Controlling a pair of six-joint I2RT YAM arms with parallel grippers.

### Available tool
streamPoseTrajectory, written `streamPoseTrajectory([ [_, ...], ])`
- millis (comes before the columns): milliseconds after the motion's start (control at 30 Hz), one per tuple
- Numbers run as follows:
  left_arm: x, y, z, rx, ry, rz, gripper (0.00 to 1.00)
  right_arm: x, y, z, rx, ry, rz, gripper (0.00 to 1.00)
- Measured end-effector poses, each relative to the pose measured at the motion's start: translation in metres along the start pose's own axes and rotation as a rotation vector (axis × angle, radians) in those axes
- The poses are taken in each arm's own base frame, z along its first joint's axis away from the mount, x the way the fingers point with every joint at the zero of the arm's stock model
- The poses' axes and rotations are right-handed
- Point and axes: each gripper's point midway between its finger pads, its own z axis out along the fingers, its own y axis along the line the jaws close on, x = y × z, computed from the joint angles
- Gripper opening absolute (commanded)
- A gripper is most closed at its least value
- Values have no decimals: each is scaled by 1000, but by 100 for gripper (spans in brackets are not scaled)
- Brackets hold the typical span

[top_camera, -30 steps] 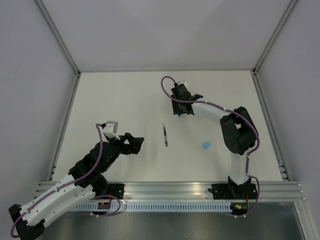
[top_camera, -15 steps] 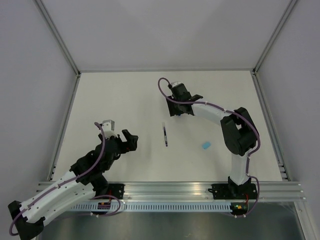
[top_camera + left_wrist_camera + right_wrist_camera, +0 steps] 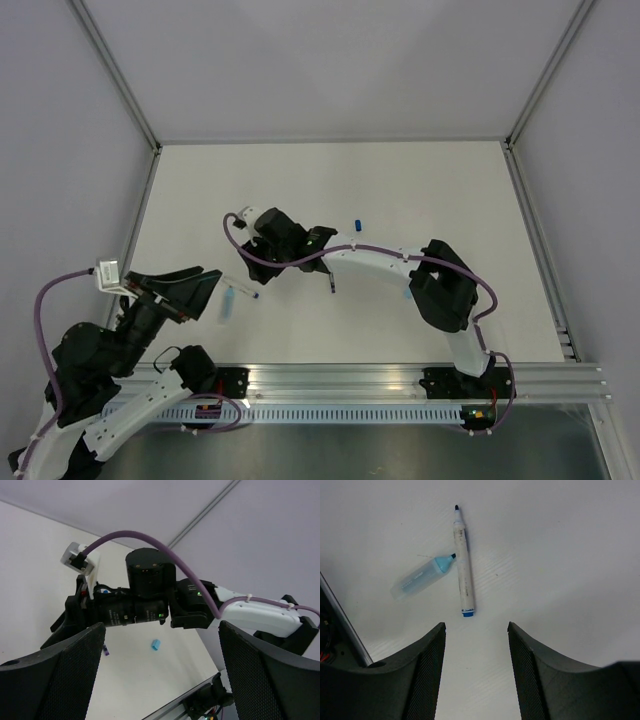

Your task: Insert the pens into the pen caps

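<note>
**Fig.** White-barrelled pen (image 3: 462,562) lies flat on tabletop (image 3: 560,555), dark tip pointing away from R fingers (image 3: 422,680), blue end nearest them. Light-blue translucent pen (image 3: 420,579) lies at an angle beside it, its tip touching the white barrel approx. mid-length. Both pens are uncapped and sit just ahead of R fingers, which are spread apart w/ nothing between them and touch neither pen. Dark pen (image 3: 331,284) sits near tabletop centre, partly hidden under R arm (image 3: 370,258); capped or not, cannot tell. Dark blue cap (image 3: 357,224) rests alone just past the far side of R arm. Light blue cap (image 3: 155,644) rests on the R side of the tabletop, well apart from the pens. L fingers (image 3: 60,680) hang above the near-L area, spread wide, empty, facing the R wrist.
</note>
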Motion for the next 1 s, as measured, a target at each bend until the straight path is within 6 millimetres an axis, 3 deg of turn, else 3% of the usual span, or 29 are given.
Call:
streamPoseTrajectory([
  [133,-9,4,-24,20,-27,-17,98,12,19,20,-12,35,-29,59],
  [367,5,23,-34,-39,27,-3,98,26,35,57,17,96,-74,58],
  [667,7,32,-38,-79,38,2,99,65,21,78,95,194,-95,53],
  [767,7,32,-38,-79,38,1,100,65,17,80,117,192,-100,48],
  [867,7,32,-38,-80,37,1,99,66,13,81,139,194,-103,36],
  [900,7,32,-38,-80,36,1,99,67,12,81,144,195,-106,22],
  [1000,8,32,-36,-78,35,0,98,66,9,82,161,190,-102,0],
])
